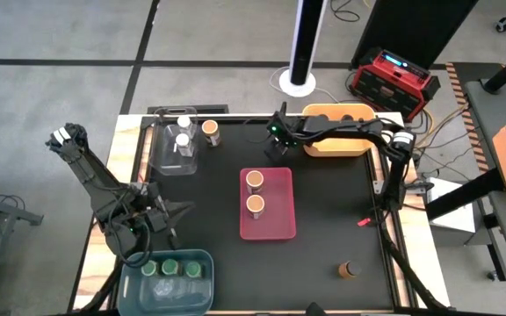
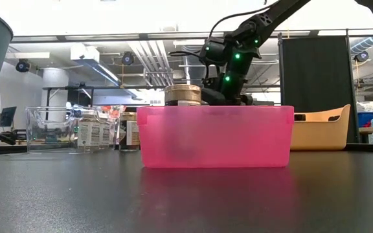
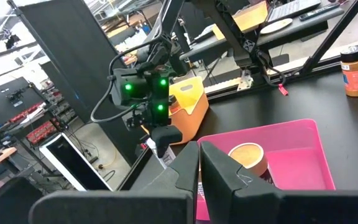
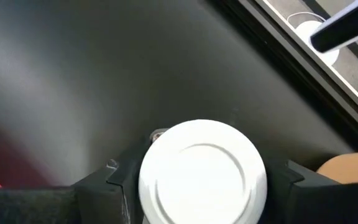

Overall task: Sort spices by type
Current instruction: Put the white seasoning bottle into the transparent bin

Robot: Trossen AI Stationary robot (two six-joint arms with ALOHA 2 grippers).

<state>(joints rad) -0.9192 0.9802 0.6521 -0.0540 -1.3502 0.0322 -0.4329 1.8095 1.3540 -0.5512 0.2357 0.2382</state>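
Observation:
My right gripper (image 1: 277,145) is at the table's far middle, shut on a white-lidded spice jar (image 4: 204,171). My left gripper (image 1: 172,221) is shut and empty near the left edge, above and beyond the blue bin (image 1: 130,285), which holds green-lidded jars (image 1: 169,267). Two orange-lidded jars (image 1: 255,193) stand in the pink bin (image 1: 275,224). White-lidded jars (image 1: 183,139) stand in the clear bin (image 1: 161,158). One orange-lidded jar (image 1: 210,132) stands on the table beside the clear bin. A dark-lidded jar (image 1: 350,269) stands alone at the near right. My right gripper has the white-lidded jar between its two fingers (image 4: 120,183), one on each side of the jar just under the lid's rim (image 4: 151,186). The fingers come from above, pointing down. The jar is upright; the lid hides its base, so I cannot tell whether it is off the table.
A yellow bin (image 1: 341,140) stands at the far right, just beyond the right gripper. The black tabletop (image 1: 323,219) is bare between the pink bin and the right edge, apart from a small red thing (image 1: 364,221).

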